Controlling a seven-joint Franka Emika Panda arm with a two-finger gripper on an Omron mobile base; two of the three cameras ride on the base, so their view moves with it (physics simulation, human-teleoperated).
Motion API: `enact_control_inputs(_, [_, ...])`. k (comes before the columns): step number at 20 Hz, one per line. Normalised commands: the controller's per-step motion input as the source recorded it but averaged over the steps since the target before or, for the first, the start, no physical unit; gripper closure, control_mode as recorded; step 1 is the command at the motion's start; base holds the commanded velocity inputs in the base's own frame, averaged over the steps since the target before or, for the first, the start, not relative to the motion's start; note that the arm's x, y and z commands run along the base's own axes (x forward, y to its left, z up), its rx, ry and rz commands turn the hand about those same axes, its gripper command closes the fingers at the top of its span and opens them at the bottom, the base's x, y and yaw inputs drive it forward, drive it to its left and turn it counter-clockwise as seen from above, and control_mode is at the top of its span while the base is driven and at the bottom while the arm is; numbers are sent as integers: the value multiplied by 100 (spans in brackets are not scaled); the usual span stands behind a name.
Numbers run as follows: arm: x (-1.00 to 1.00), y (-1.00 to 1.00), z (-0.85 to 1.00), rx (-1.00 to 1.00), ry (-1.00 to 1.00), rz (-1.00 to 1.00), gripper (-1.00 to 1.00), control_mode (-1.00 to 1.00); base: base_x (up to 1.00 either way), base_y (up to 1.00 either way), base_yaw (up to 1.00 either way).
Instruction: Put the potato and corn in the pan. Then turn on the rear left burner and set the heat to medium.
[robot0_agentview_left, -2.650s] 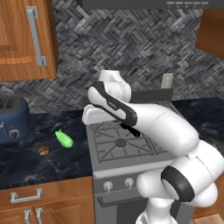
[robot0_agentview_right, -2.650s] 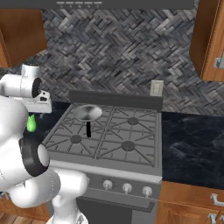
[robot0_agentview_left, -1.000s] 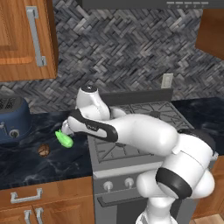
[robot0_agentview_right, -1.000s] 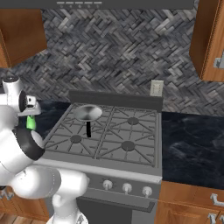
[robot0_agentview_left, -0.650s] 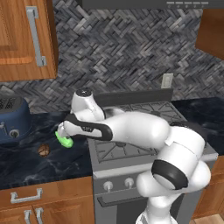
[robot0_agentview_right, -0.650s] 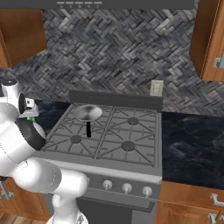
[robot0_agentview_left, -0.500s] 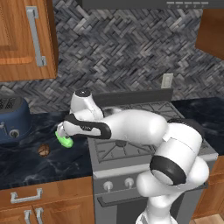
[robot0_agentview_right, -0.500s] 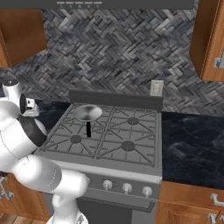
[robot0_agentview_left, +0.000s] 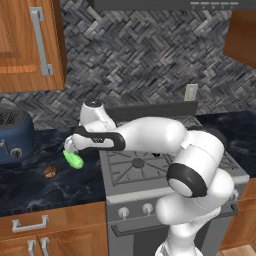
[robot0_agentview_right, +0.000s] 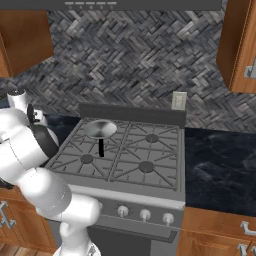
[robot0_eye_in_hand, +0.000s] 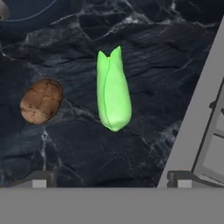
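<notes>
The corn, a bright green husked cob, lies on the dark marble counter left of the stove, also seen as corn. The potato, a brown lump, rests a little to its left, potato. My gripper hangs just above the corn, open, and both fingertips stand wide apart with nothing between them. The silver pan with its black handle sits on the rear left burner of the stove.
A blue toaster stands on the counter at the far left. The stove's edge runs close to the right of the corn. Control knobs line the stove front. Wooden cabinets hang above.
The arm has swung left from above the stove to the counter and has come down over the corn. The corn, potato and pan have not moved.
</notes>
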Motion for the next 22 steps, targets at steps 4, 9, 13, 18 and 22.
enact_control_inputs(4, [15, 2, -6, 0, 0, 6, -100, -100, 0, 0, 0])
enact_control_inputs(9, [16, 4, -12, 0, 0, 7, -100, -100, 0, 0, 0])
enact_control_inputs(13, [19, 7, -23, 0, 0, 7, -100, -100, 0, 0, 0])
enact_control_inputs(18, [23, 17, -27, 0, 0, 2, -100, -100, 0, 0, 0])
enact_control_inputs(22, [21, 26, -8, 0, 0, 0, -100, -100, 0, 0, 0])
